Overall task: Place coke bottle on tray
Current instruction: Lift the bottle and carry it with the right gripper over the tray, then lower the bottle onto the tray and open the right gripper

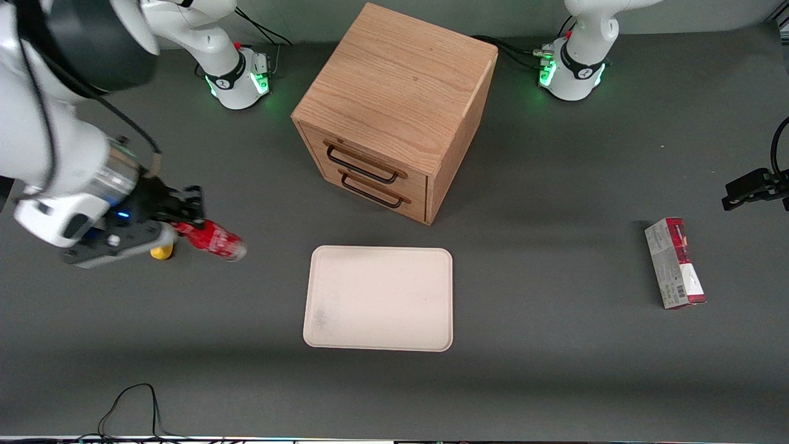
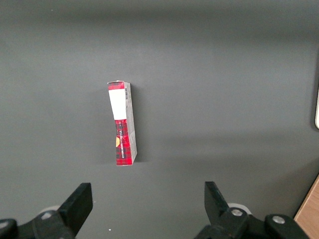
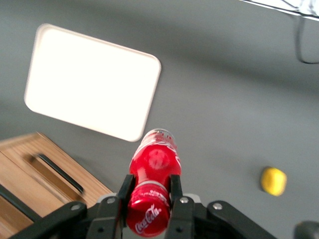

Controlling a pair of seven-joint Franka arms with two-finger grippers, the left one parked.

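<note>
1. Front view: the large flat cream-white rectangular tray (image 1: 378, 298) with rounded corners lies on the dark grey tabletop (image 1: 555, 370), nearer the camera than the light wooden two-drawer cabinet (image 1: 394, 111), and nothing lies on it apart from a faint grey smudge. Both cabinet drawers are closed, so their contents cannot be seen. The small slim red coke bottle (image 1: 212, 240) with white script hangs tilted above the tabletop toward the working arm's end, clear of the tray, its silvery base pointing toward the tray. The black end effector (image 1: 179, 216) is clamped on the bottle's cap end. A small yellow lump (image 1: 162, 251) sits on the tabletop just beside the end effector. A red-and-grey rectangular carton (image 1: 675, 263) lies toward the parked arm's end, well apart from the tray.

2. Right wrist view: the end effector (image 3: 148, 191) has its two fingers (image 3: 174, 191) pressed against either side of the coke bottle (image 3: 153, 167), which juts out from between them with its base toward the tray (image 3: 89, 82). The tray holds nothing. The yellow lump (image 3: 273, 180) rests on the tabletop, apart from the bottle, and the cabinet (image 3: 35, 174) shows a drawer handle.

3. Left wrist view: the carton (image 2: 122, 123) lies flat on the tabletop.
</note>
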